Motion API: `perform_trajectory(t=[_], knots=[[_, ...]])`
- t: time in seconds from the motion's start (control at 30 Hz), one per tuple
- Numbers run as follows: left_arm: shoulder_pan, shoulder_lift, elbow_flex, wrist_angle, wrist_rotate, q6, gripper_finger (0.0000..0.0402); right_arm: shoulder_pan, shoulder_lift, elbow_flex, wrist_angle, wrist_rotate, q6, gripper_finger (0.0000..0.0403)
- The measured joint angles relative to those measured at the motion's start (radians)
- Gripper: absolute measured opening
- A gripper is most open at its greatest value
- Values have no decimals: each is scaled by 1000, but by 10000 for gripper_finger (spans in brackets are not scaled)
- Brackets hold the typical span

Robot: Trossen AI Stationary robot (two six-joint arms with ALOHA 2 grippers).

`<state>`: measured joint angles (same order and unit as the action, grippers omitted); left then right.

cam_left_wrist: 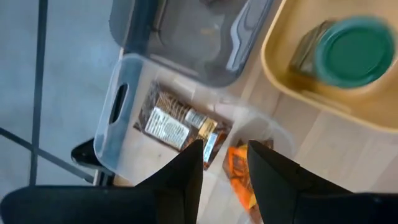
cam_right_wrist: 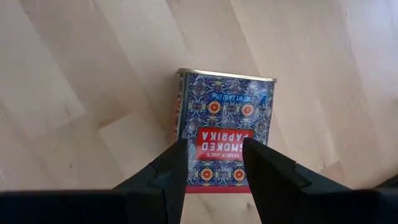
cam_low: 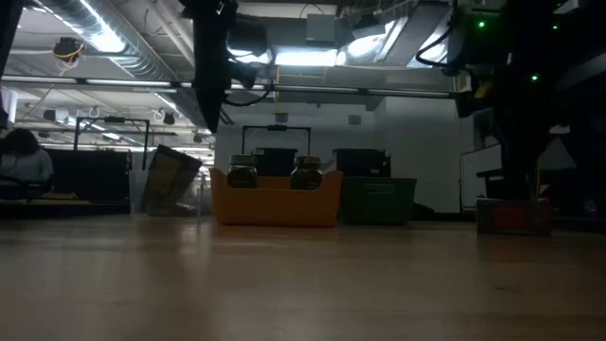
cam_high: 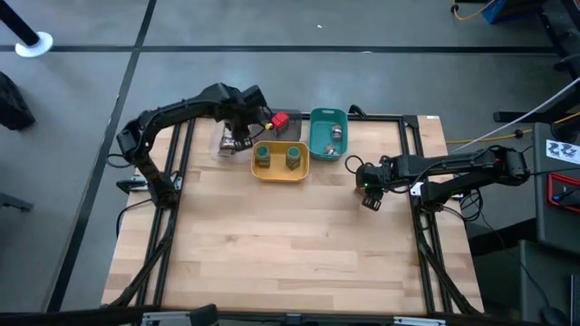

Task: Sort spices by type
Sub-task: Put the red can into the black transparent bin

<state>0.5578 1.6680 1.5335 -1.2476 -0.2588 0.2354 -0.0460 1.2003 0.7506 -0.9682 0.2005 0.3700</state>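
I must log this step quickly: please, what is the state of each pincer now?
Left pincer: open, holding nothing, above the brown packet in the clear tray.
Right pincer: open, above the smoked paprika box, not gripping it.

Two green-capped jars stand upright in the yellow tray. A brown packet leans in the clear tray. A paprika box lies flat on the desk.

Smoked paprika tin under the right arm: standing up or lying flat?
Lying flat. The paprika tin rests label-up on the bare table, beneath the open right tool.
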Motion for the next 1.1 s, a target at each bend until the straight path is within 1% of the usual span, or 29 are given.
perform_trajectory(t=[0.1,0.23,0.33,0.5,0.6,0.77,1.1], knots=[[-27,0,6,18,0,-22,116,0,0,0,1,27,0,154],[-74,0,6,56,1,-97,116,0,0,0,2,65,-1,154],[-117,0,6,122,2,-157,116,0,0,0,2,95,0,154],[-180,0,6,246,2,-188,116,0,0,0,14,212,46,154],[-211,0,6,310,2,-195,116,0,0,0,41,262,47,154],[-251,0,6,381,2,-252,116,0,31,0,86,279,47,154],[-296,0,6,376,1,-262,116,0,151,0,105,279,45,154]])
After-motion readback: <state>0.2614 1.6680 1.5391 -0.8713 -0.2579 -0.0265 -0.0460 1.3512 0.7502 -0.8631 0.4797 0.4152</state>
